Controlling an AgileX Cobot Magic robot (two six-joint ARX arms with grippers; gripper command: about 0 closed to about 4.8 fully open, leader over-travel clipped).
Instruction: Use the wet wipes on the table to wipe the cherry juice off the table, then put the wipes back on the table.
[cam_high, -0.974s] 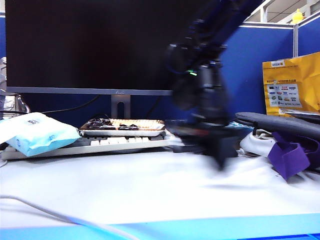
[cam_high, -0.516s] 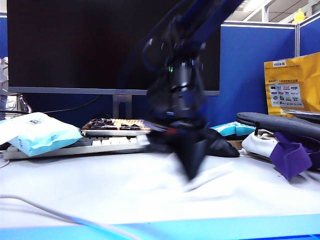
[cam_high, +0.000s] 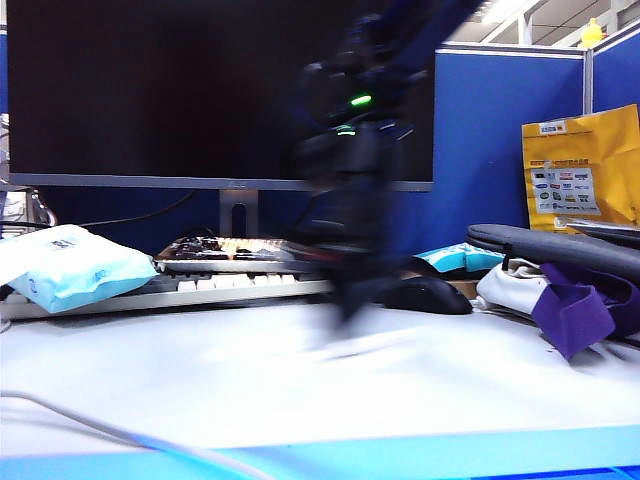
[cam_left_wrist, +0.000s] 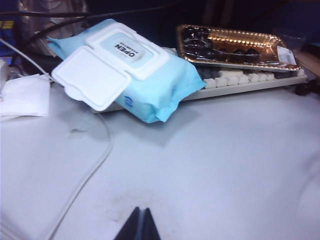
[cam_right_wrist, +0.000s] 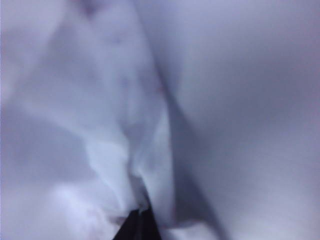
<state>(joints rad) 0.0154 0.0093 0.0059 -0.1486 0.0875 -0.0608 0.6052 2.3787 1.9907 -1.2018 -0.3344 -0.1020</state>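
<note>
in the outside view my right claw (cam_high: 345, 300) is a dark blur low over the table (cam_high: 200, 380), in front of the keyboard (cam_high: 200, 285) and near the mouse (cam_high: 430, 295). the wipe is lost in the blur there.

in the left wrist view my left claw (cam_left_wrist: 140, 226) is pinched shut on nothing, above bare table. the blue packet (cam_left_wrist: 130, 67) lies well ahead.

in the right wrist view the wipe (cam_right_wrist: 120, 135) is white, soft and wrinkly. the right claw (cam_right_wrist: 139, 226) is shut on its edge, and the rest spreads out from the tips.
</note>
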